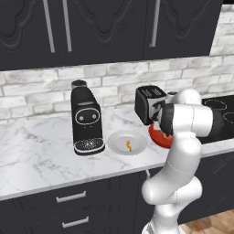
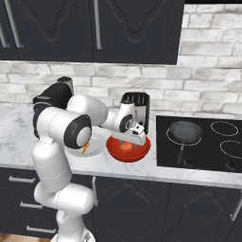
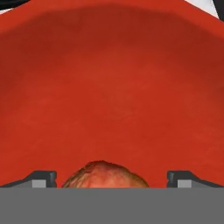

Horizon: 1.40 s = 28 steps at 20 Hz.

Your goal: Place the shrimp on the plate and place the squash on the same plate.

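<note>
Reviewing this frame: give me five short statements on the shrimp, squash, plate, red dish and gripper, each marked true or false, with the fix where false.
1. The shrimp lies on the plate. True.
2. The squash is on the plate beside the shrimp. False: it sits in the red dish.
3. The gripper is down in the red dish, with the squash between its fingertips. True.
4. The jaws are clamped shut on the squash. False: in the hand view the tips stand apart on either side of it, with gaps.
5. The red dish stands left of the coffee machine. False: it is to the right of the plate, in front of the toaster.
</note>
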Motion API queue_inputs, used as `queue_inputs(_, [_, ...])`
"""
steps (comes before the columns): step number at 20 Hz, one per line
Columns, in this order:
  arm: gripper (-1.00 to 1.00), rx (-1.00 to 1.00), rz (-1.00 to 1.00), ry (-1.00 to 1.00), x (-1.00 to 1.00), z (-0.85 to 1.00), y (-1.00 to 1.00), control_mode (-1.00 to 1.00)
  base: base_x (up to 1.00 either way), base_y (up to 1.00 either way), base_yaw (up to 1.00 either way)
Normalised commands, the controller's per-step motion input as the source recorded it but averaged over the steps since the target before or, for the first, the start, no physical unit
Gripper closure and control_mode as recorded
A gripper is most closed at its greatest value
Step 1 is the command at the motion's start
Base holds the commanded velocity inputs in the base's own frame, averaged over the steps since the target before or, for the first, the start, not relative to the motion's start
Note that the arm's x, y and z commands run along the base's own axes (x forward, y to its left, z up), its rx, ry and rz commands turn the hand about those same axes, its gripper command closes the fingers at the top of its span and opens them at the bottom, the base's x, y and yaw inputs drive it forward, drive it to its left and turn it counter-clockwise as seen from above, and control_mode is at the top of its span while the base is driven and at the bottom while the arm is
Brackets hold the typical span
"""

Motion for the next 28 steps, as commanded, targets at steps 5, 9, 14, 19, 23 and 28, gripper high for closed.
queue_inputs(5, [-1.00,0.01,-0.03,0.03,-0.13,-0.02,0.00,-1.00,0.00,0.00,0.00])
queue_inputs(9, [-1.00,0.00,-0.07,0.02,-0.32,0.03,0.00,-1.00,0.00,0.00,0.00])
queue_inputs(14, [-1.00,0.00,-0.06,0.06,-0.38,0.02,0.00,-1.00,0.00,0.00,0.00])
queue_inputs(19, [-1.00,0.00,-0.02,0.01,-0.13,0.00,0.00,-1.00,0.00,0.00,0.00])
queue_inputs(23, [-1.00,0.00,0.00,0.00,0.00,-0.01,0.00,-1.00,0.00,0.00,0.00])
queue_inputs(28, [1.00,0.04,0.00,0.00,-0.02,-0.20,0.00,-1.00,0.00,0.00,0.00])
